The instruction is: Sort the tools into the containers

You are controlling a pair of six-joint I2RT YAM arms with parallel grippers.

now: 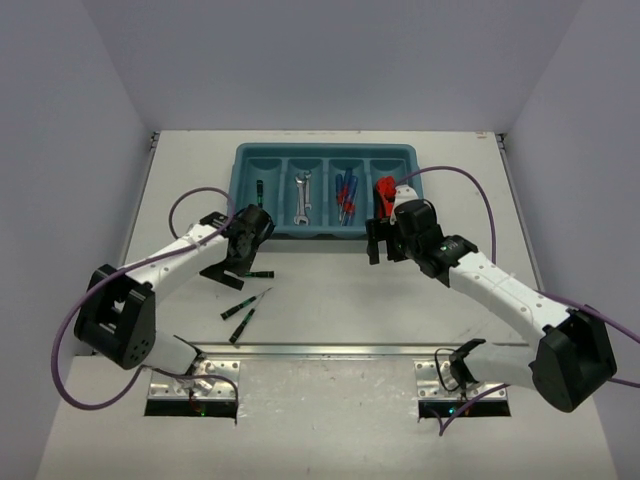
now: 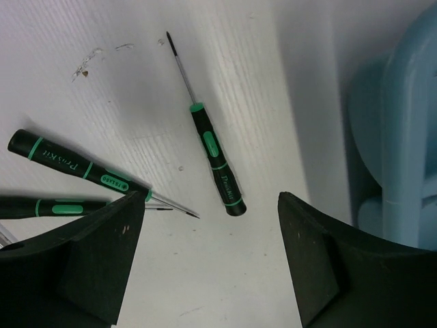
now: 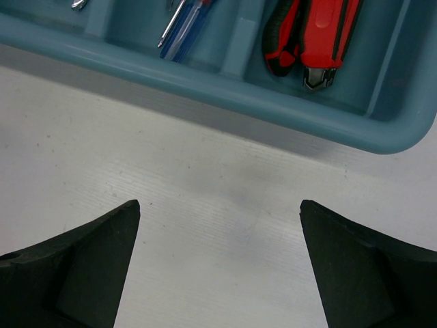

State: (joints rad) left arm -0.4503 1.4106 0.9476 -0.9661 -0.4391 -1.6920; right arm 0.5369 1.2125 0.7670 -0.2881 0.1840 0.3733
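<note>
- Closest to the arm bases, 2 black-and-green precision screwdrivers [image 1: 240,328] lie loose on the white surface [image 1: 330,300], side by side and not yet sorted.
- Just beyond them, the left end effector [image 2: 210,205] hangs low over a third precision screwdriver [image 2: 218,164]. Its fingers are apart and grip nothing. The handle's butt end lies just ahead of the gap, so this looks like the tool it is lining up to take.
- Across on the right, the right end effector [image 3: 218,205] hovers over bare surface just in front of the teal tray [image 3: 136,65]. Its fingers are wide apart and empty, and it is probably parked clear of the left arm's work.
- Farthest away, the tray's 4 long compartments each hold 1 kind of tool. From left they hold a lone precision screwdriver [image 1: 259,192], silver wrenches [image 1: 303,195], blue-handled screwdrivers [image 1: 345,195] and red-and-black utility knives.
- The 3 loose screwdrivers most likely belong in the leftmost compartment. That is the one nearest the left arm, which would explain why that arm is reaching.
</note>
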